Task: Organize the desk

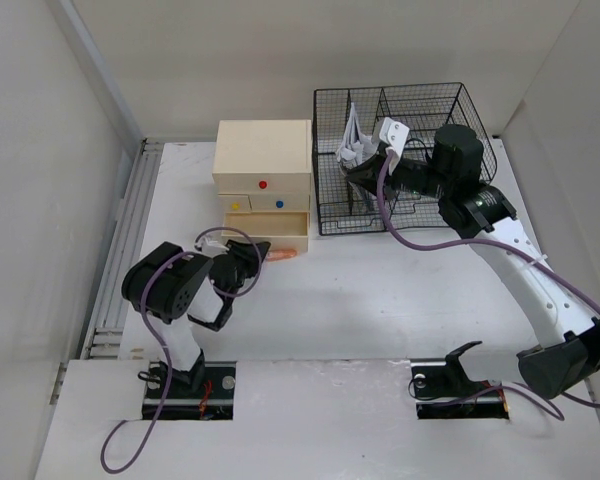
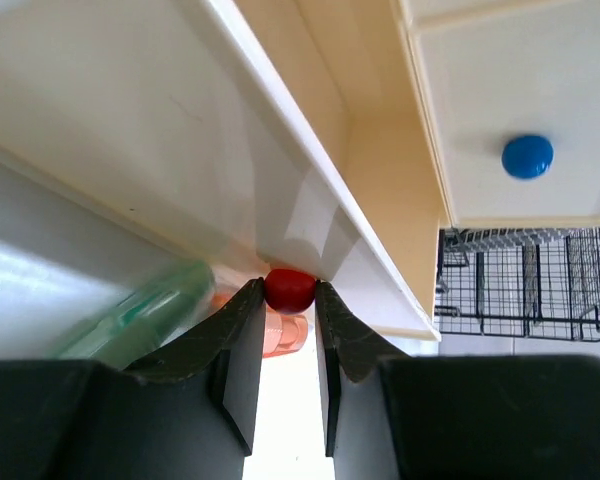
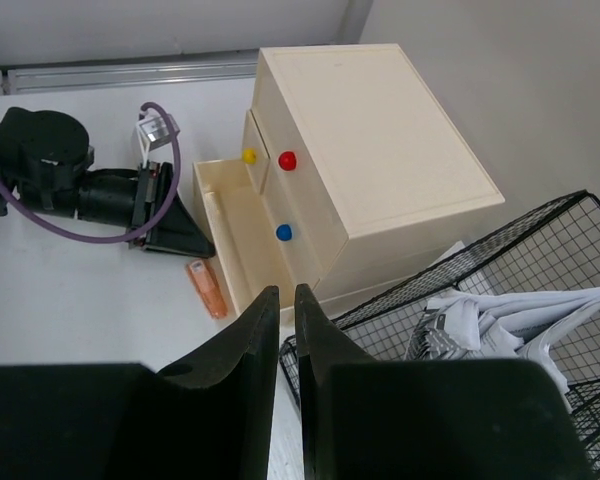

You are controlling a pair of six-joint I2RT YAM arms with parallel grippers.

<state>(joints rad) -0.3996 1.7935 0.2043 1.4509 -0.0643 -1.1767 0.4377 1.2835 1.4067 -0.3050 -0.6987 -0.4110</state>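
The white desk [image 1: 380, 300] holds a beige drawer box [image 1: 263, 160] with its bottom drawer [image 1: 270, 222] pulled open. My left gripper [image 1: 252, 250] is at the drawer's front. In the left wrist view the left gripper [image 2: 290, 295] is shut on the drawer's red knob [image 2: 290, 289]. An orange stick-like item [image 1: 283, 255] lies on the desk just in front of the drawer and also shows in the right wrist view [image 3: 208, 288]. My right gripper [image 1: 358, 172] hovers over the black wire organizer [image 1: 420, 200], its jaws [image 3: 287, 295] nearly together with nothing between them.
Crumpled papers [image 1: 352, 145] sit in the organizer's back left compartment. A metal rail [image 1: 120, 250] runs along the desk's left edge. A blurred green thing [image 2: 140, 315] lies left of my left fingers. The box has yellow [image 3: 249, 155], red [image 3: 287, 160] and blue [image 3: 283, 232] knobs.
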